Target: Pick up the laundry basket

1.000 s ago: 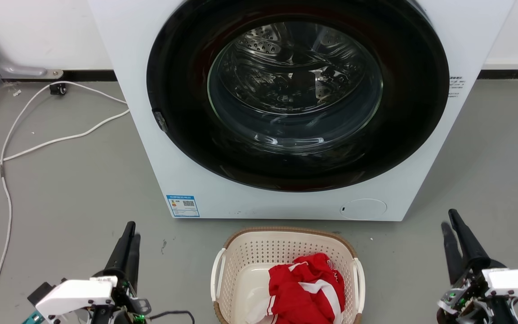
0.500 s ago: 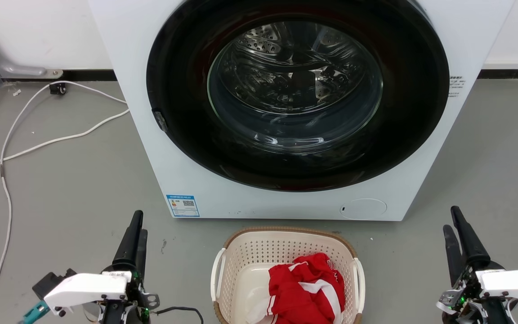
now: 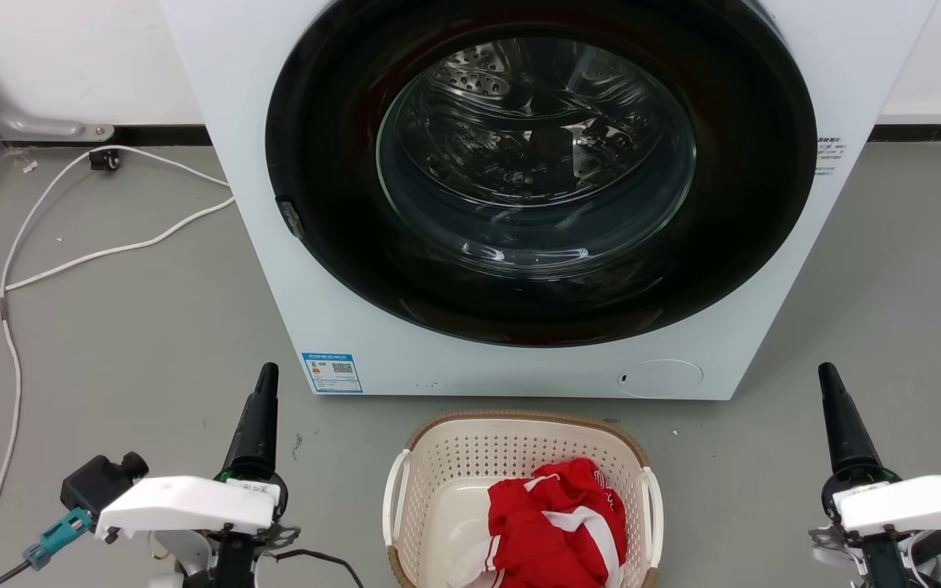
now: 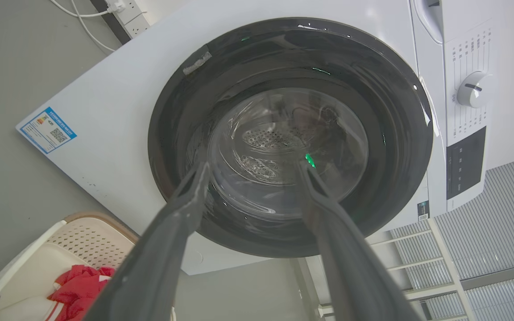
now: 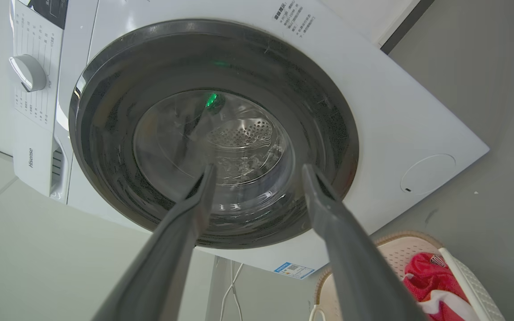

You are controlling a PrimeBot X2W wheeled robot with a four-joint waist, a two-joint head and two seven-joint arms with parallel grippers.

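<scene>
Laundry basket point(image 3: 511, 449) sits btwn left gripper point(image 3: 265, 382) & right gripper point(image 3: 828, 380), untouched; each gripper's 2 fingers point(image 4: 172, 223) apart, empty.

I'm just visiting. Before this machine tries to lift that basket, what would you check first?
1. Left pincer open: ok, fingers spread.
2. Right pincer open: ok.
3. Both pincers empty: ok.
4. Laundry basket upright on the floor, white handles uncovered: ok.
5. Pincers aimed at the handles: not ok, both point at the washer.
6. Red garment fully inside the basket: cannot tell, the near edge is cut off.
</scene>
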